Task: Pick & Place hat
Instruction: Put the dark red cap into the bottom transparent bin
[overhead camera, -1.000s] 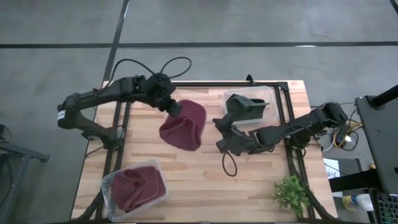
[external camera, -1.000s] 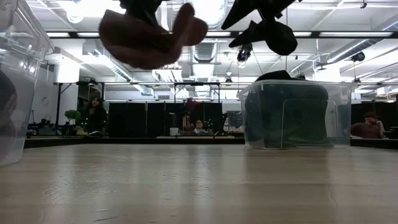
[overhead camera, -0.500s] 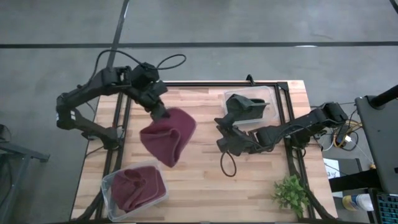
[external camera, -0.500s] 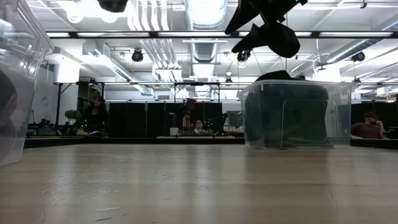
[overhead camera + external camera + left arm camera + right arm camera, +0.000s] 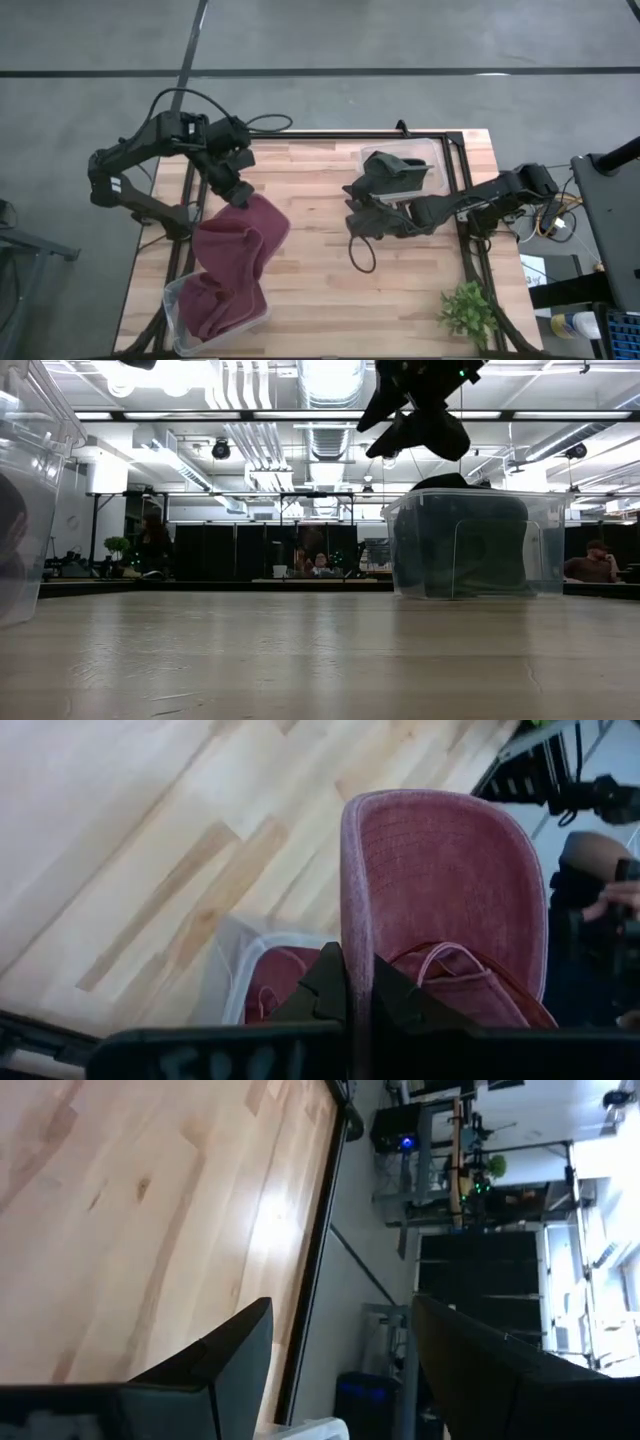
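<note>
My left gripper (image 5: pixel 236 192) is shut on a maroon hat (image 5: pixel 232 250) that hangs over the clear bin (image 5: pixel 178 318) at the table's near left corner. That bin holds more maroon hats (image 5: pixel 280 990). In the left wrist view the held hat (image 5: pixel 440 880) fills the middle. My right gripper (image 5: pixel 362 216) hovers open above the table's middle, beside the clear bin (image 5: pixel 432 152) of dark hats at the far right. It shows high up in the low view (image 5: pixel 418 415) and holds nothing (image 5: pixel 340 1370). My left gripper pinches the hat's rim (image 5: pixel 355 955) between its two fingers (image 5: pixel 325 988), coming from above and slanting down. The hat hangs below the fingers, lifted clear of the table. Its lower end (image 5: pixel 215 305) overlaps the near-left bin; whether it touches the hats inside I cannot tell.
A black cable loop (image 5: pixel 358 256) hangs under the right arm. A small green plant (image 5: pixel 466 310) stands at the near right corner. The bin of dark hats (image 5: pixel 470 545) rests on the tabletop. Bare wood (image 5: pixel 320 290) lies between the two bins.
My left gripper has carried the hat from the table's middle toward the left and near edges, and it stays shut on it. The hat has swung along and now hangs over the near-left bin. It has left the low view.
</note>
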Motion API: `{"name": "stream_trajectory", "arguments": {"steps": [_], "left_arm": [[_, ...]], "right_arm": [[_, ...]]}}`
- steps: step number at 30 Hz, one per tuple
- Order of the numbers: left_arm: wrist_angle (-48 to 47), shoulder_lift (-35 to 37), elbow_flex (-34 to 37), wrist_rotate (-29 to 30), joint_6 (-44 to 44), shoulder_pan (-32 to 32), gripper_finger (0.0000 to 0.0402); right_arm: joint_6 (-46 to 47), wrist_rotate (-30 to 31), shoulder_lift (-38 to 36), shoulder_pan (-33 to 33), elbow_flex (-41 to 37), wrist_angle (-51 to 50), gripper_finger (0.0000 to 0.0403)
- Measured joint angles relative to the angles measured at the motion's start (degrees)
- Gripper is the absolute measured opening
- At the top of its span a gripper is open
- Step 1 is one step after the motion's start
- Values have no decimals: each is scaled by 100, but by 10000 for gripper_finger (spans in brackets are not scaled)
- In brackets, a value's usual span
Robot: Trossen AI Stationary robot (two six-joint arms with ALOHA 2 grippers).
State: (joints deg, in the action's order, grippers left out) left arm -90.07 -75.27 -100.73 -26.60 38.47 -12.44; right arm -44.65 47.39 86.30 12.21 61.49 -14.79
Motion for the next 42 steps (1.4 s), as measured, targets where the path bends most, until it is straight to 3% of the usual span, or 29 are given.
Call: {"name": "stream_trajectory", "arguments": {"steps": [8, 19, 26, 42], "left_arm": [[7, -24, 316, 464, 92, 916, 7], [9, -28, 1793, 718, 1008, 2297, 7], [680, -13, 2487, 584, 1239, 2592, 7], [962, -20, 2593, 618, 938, 3048, 7]], "right_arm": [[108, -549, 2, -297, -65, -1, 233], [101, -592, 2, -365, -131, 2, 233], [105, -590, 2, -363, -133, 9, 233], [112, -590, 4, -360, -142, 17, 232]]}}
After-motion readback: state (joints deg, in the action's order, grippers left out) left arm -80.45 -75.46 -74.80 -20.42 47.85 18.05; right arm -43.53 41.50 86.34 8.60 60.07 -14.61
